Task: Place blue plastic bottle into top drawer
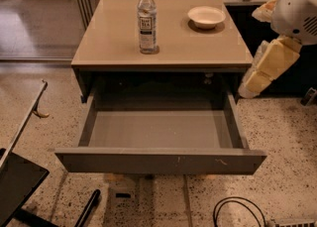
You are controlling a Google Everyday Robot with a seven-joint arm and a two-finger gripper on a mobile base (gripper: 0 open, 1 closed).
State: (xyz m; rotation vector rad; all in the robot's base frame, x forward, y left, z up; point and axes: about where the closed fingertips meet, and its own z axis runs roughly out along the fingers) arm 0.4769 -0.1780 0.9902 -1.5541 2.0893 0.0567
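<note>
The blue plastic bottle (pixel 147 20), clear with a white cap and a label band, stands upright on the tan cabinet top (pixel 114 42), left of centre. The top drawer (pixel 158 159) is pulled fully open below it, and its grey inside holds nothing. My gripper (pixel 250 88), cream-coloured under a white arm, hangs at the right edge of the view beside the cabinet's right side. It is well apart from the bottle and holds nothing that I can see.
A shallow white bowl (pixel 206 16) sits on the cabinet top at the back right. A black cable (pixel 233 211) lies on the speckled floor in front. Dark frame parts (pixel 20 181) stand at the lower left. Metal rails run behind the cabinet.
</note>
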